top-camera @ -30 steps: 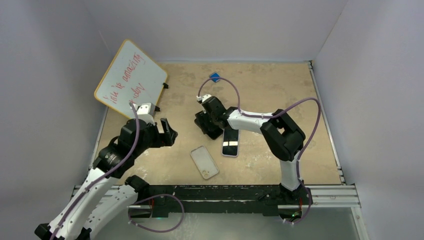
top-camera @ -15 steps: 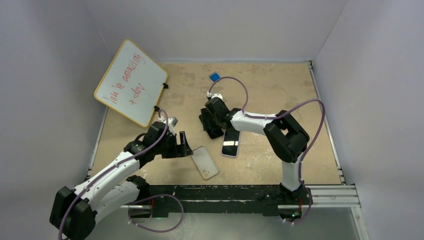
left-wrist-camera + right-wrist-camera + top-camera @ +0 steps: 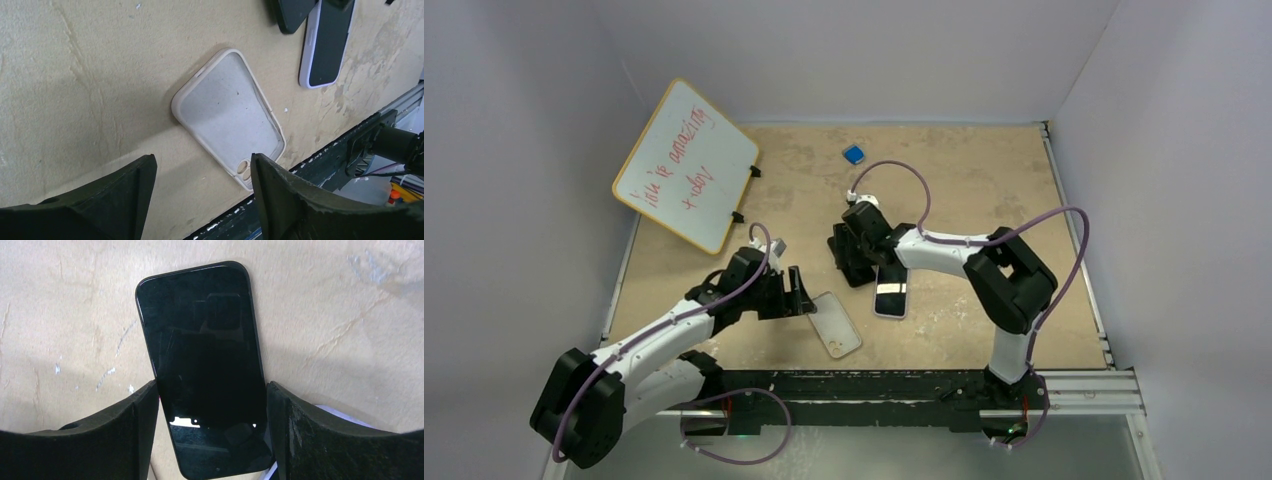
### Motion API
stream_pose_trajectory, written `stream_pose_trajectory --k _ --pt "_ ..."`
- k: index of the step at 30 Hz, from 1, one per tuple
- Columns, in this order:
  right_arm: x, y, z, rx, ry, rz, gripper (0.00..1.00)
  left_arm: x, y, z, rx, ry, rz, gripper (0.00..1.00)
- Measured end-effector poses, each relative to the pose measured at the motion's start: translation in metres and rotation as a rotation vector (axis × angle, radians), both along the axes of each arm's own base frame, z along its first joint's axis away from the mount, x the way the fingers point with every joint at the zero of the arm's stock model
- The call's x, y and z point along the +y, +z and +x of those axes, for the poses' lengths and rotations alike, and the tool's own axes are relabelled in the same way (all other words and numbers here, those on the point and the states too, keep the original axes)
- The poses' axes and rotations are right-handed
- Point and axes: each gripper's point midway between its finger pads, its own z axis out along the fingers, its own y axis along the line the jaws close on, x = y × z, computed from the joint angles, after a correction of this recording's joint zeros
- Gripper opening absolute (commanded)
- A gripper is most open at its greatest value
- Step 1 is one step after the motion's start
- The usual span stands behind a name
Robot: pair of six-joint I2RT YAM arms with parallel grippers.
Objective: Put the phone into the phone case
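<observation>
The black phone [image 3: 205, 355] lies screen up on the tan table, between my right gripper's fingers. My right gripper [image 3: 212, 405] has a finger against each long side of it and hides most of it in the top view [image 3: 856, 262]. The empty pale phone case [image 3: 227, 115] lies open side up near the front edge and also shows in the top view [image 3: 834, 323]. My left gripper [image 3: 202, 157] is open and empty, low over the table just left of the case; it also shows in the top view [image 3: 799, 293].
A second phone in a lilac-white case [image 3: 890, 290] lies just right of my right gripper, and shows in the left wrist view [image 3: 327, 42]. A whiteboard [image 3: 686, 165] leans at the back left. A small blue object [image 3: 854, 154] lies at the back. A black rail [image 3: 864, 385] runs along the front edge.
My left arm swung down and right, from beside the whiteboard to the case's left end. My right gripper shifted slightly right and nearer, and the lilac-cased phone shifted with it.
</observation>
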Motion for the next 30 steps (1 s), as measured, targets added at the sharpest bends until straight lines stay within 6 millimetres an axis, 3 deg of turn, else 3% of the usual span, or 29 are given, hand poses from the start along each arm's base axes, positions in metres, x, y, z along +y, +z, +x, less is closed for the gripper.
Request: stream_pose_trajectory --k 13,18,24,30 --pt "-0.012 0.001 -0.045 0.045 0.031 0.055 0.33 -0.007 -0.001 0.000 -0.009 -0.004 -0.048 0.68" --pt "-0.012 0.010 -0.064 0.048 0.050 0.080 0.33 -0.008 0.000 0.001 -0.010 -0.008 -0.056 0.67" --pt "0.003 0.033 -0.092 0.033 0.091 0.146 0.32 -0.005 0.000 -0.001 -0.006 0.007 -0.046 0.68" --pt "0.029 0.036 -0.127 0.037 0.155 0.167 0.31 0.008 0.012 0.002 -0.052 0.064 -0.009 0.68"
